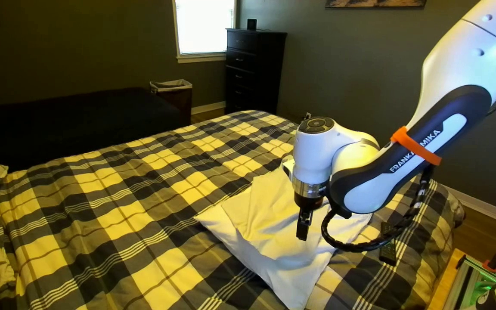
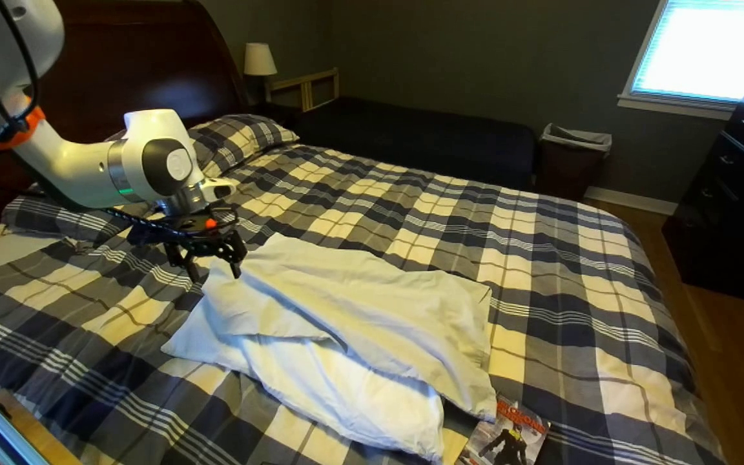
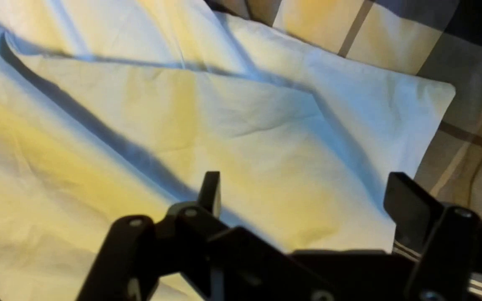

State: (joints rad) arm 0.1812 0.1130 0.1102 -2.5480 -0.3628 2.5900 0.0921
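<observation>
Jaws spread apart with nothing between them, the gripper (image 2: 216,276) stood over one end of a rumpled white cloth (image 2: 378,310) on a plaid bedspread (image 1: 101,189). Seen from the wrist, one finger (image 3: 211,190) sat over the fabric and the other finger (image 3: 412,205) by its border, where a corner reached out onto the plaid; no fold was pinched, and whether either tip brushed the surface could not be told. Work on the cloth looked partway along: an upper layer lay slantwise across a lower one, covering much of it, yet their edges did not meet, a strip of the lower showed, and creases had not been flattened. Uneven edges and standing ridges were, by that reading, what was left to settle. Nearby, a book (image 2: 507,439) lay at one corner of the cloth, a remote (image 1: 388,252) rested near its edge, and pillows (image 2: 236,139) sat well apart, toward the headboard (image 2: 146,51), with a hamper (image 2: 572,161) and dresser (image 1: 254,73) beyond
</observation>
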